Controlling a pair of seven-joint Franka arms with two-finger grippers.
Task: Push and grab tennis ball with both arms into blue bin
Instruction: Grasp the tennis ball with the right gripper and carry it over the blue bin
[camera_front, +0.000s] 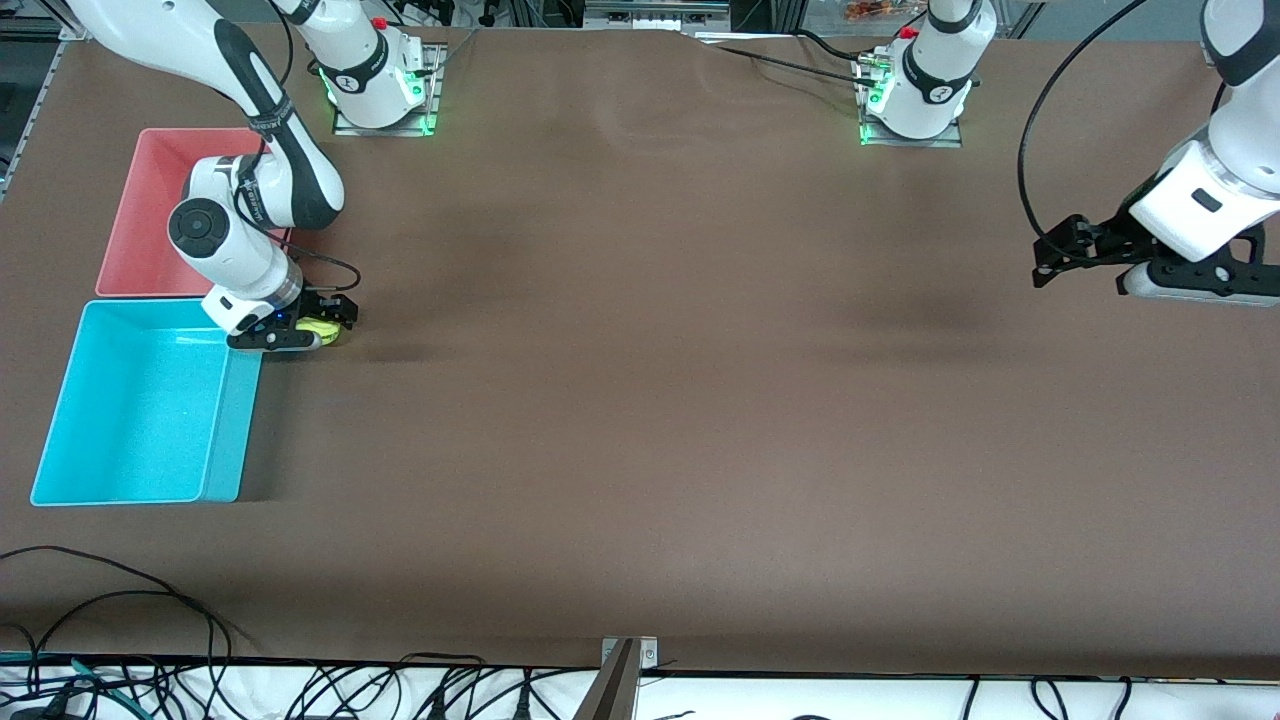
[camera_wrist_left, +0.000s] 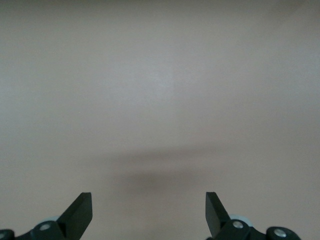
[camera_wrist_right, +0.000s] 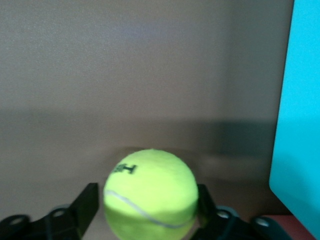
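The tennis ball (camera_front: 323, 328) is yellow-green with dark lettering. It sits between the fingers of my right gripper (camera_front: 318, 326), which is closing on it just beside the blue bin's (camera_front: 228, 420) corner, on the side toward the table's middle. In the right wrist view the ball (camera_wrist_right: 150, 192) fills the gap between the black fingers (camera_wrist_right: 86, 202) of the gripper (camera_wrist_right: 146, 206), and the bin's cyan wall (camera_wrist_right: 300, 125) stands close by. My left gripper (camera_front: 1052, 262) is open and empty over bare table at the left arm's end, as the left wrist view (camera_wrist_left: 149, 210) also shows.
A pink bin (camera_front: 150, 220) stands against the blue bin, farther from the front camera, partly under the right arm. Cables lie along the table's front edge (camera_front: 120, 600). The brown table top (camera_front: 650, 350) spreads between the two arms.
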